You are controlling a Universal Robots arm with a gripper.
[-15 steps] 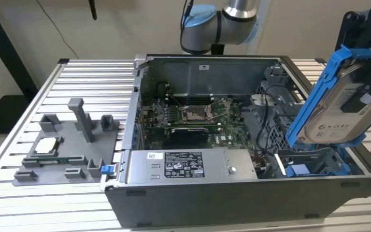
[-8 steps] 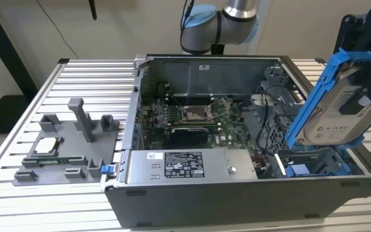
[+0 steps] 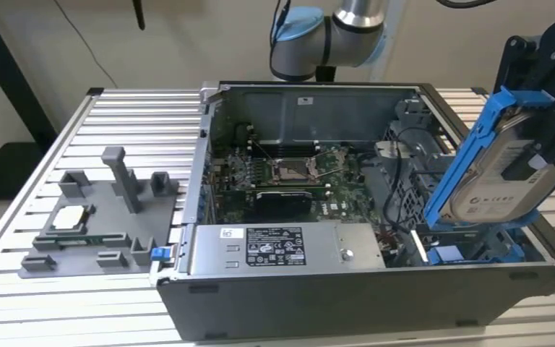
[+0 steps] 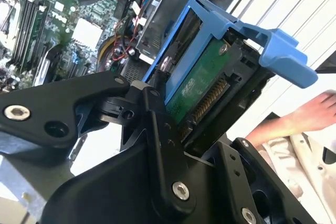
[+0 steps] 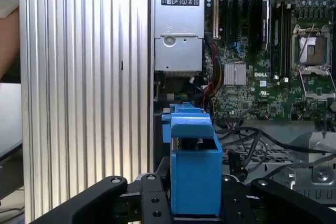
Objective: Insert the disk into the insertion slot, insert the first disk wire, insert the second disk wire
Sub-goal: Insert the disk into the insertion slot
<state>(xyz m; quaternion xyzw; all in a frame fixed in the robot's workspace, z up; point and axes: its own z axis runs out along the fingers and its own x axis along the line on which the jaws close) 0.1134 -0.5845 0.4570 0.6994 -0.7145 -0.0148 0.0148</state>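
Gripping the disk [image 3: 494, 184], the gripper [image 3: 545, 148] holds it steeply tilted, lower end at the insertion slot [image 3: 475, 253], exterior view's right.

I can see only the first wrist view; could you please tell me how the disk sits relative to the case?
Observer: In the exterior view the claw holds the disk steeply tilted, its lower end nearest the insertion slot in the case.
Operator: Thank you; which way does its circuit board face?
Observer: In the second wrist view the green circuit board faces that camera.
Operator: Does anything stand outside the case?
Observer: A grey parts fixture, on the exterior view's left of it.
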